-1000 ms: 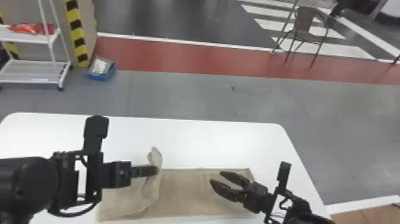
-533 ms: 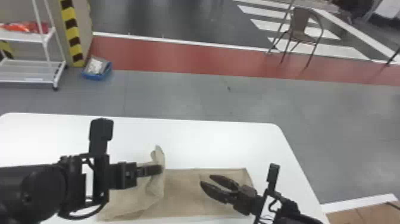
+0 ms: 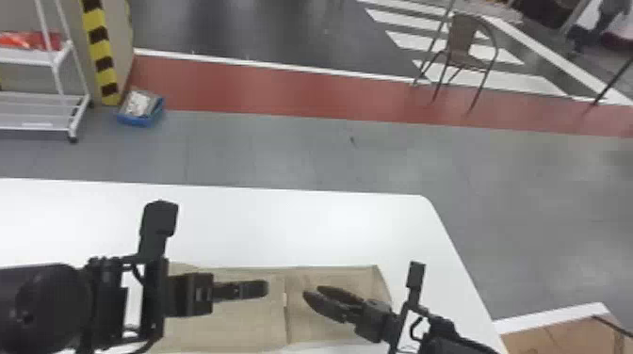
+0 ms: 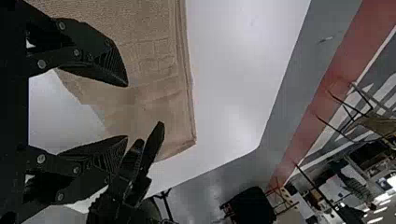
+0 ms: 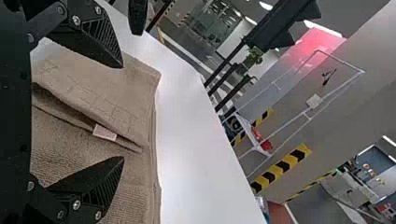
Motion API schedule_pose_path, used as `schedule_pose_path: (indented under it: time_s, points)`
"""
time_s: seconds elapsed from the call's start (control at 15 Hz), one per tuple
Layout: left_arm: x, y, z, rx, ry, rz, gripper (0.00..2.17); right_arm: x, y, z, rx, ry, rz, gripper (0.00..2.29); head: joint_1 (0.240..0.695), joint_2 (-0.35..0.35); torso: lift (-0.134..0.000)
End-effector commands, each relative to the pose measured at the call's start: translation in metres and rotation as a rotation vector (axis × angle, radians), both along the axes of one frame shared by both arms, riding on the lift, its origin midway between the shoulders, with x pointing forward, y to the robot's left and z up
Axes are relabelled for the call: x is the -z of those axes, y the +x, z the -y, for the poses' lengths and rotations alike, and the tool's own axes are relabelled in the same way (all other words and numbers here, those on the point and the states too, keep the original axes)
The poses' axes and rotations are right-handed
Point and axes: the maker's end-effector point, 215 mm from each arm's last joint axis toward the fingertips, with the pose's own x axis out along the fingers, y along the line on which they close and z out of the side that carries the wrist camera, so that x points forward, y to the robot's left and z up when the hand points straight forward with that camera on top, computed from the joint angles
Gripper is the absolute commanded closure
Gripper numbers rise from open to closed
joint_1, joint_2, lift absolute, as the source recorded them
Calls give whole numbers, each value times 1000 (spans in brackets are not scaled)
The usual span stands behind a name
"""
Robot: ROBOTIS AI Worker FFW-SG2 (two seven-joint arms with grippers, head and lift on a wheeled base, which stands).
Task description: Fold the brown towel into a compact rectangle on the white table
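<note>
Towel [image 3: 339, 325] lies on the white table [image 3: 329, 226], over toward the near side and short of the right edge, the far right corner beyond it. Half a second ago its left part stood up in a crumpled ridge at the left pincer [image 3: 266, 289]; now that part is laid over as a flat flap [image 3: 235, 329], and the pincer has let it go and shifted a bit right and toward the near side.

The whole cloth runs long from left to right, more or less in line with the table's far edge. The flap's loose edge faces right and crosses the cloth from the far side to the near side, with the single right-hand end squared off past it. On that loose edge there's a small pale label [image 3: 285, 299]; any writing on it is too small to make out.

The left pincer hangs over the flap, its two fingers spread. The right pincer [image 3: 311, 290] is open too, pointing left over the towel's right part, just beside the flap's edge.
</note>
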Motion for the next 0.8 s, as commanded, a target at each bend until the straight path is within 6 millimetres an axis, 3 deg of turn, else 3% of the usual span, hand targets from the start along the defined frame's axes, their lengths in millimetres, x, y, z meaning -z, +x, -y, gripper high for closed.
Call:
schedule_pose_path:
  time_s: [0.0, 0.2, 0.53, 0.73]
  points:
    - [-3, -2, -8, -22, -30, -19, 22, 11, -3, -10, -9, -14, -52, 211, 695, -303, 0]
    - [-13, 2, -39, -89, -80, -16, 22, 19, -13, -11, -3, -35, -116, 211, 695, -277, 0]
    - [5, -5, -105, -151, -59, -35, 22, 23, -30, -30, -1, -193, -150, 316, 695, -203, 0]
    - [11, -7, -139, -203, -68, -47, 22, 19, -25, -52, 14, -294, -106, 319, 695, -152, 0]
